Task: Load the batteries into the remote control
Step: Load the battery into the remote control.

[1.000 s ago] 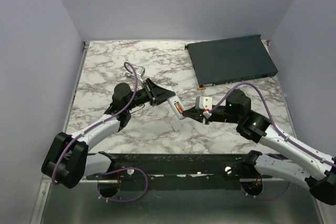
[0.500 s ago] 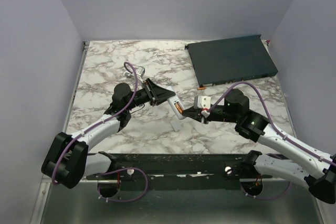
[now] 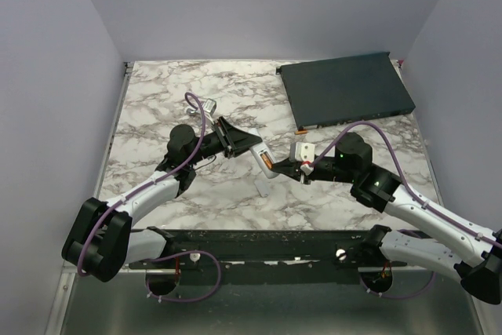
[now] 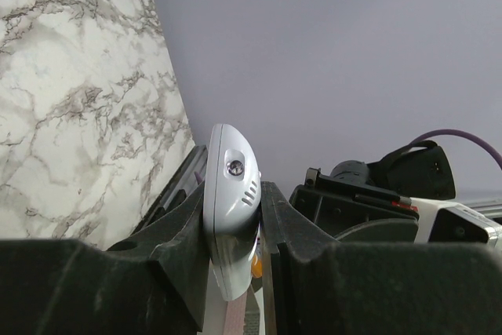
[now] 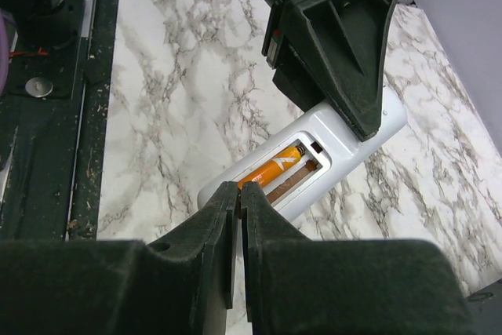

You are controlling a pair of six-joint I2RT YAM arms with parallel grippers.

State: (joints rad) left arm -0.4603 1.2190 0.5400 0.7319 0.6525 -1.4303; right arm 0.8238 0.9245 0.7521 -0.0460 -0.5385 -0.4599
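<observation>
My left gripper [image 3: 240, 141] is shut on the upper end of the white remote control [image 3: 262, 160] and holds it tilted over the marble table. The left wrist view shows the remote control [image 4: 229, 194] edge-on, clamped in the left gripper [image 4: 232, 208]. In the right wrist view the remote control [image 5: 314, 154] has its recess facing up. One orange battery [image 5: 276, 171] lies in it, next to a brownish slot. The right gripper [image 5: 238, 188] has its fingers shut to a thin slit, tips at the battery's near end. Another orange battery lies on the table at the dark box's front left corner.
A large dark flat box [image 3: 346, 92] lies at the back right of the table. A small pale grey piece [image 3: 210, 104] sits at the back left, by the left arm's purple cable. The black base rail [image 3: 259, 245] runs along the near edge.
The right gripper has crept slightly left toward the remote. The left arm and the remote have not moved.
</observation>
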